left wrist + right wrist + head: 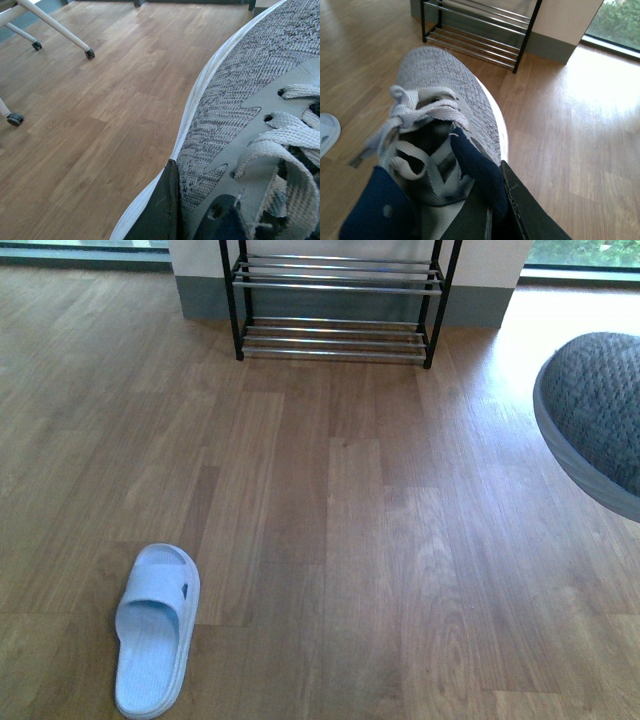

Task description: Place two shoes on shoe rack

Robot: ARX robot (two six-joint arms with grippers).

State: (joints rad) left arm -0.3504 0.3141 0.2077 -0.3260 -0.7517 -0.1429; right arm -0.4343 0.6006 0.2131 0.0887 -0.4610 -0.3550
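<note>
With nothing yet seen on the black-framed, chrome-rod shoe rack [338, 300] at 12 o'clock, one grey knit sneaker [445, 85] is clamped in the right gripper [495, 210] at 3 o'clock, the same sneaker [235, 100] is apparently clamped in the left gripper [167, 215] too, and a pale-blue rubber slide [155, 630] is left at 7 o'clock.

Knit-cloth sneaker [451, 82], glossy chrome-rod rack [335, 287]

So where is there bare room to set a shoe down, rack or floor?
Both visible tiers of the shoe rack are bare along their chrome rods. The wood floor is open from the rack's feet to the near edge, between the pale-blue slide at lower left and the grey sneaker at the right edge. Only those two spots are crowded.
</note>
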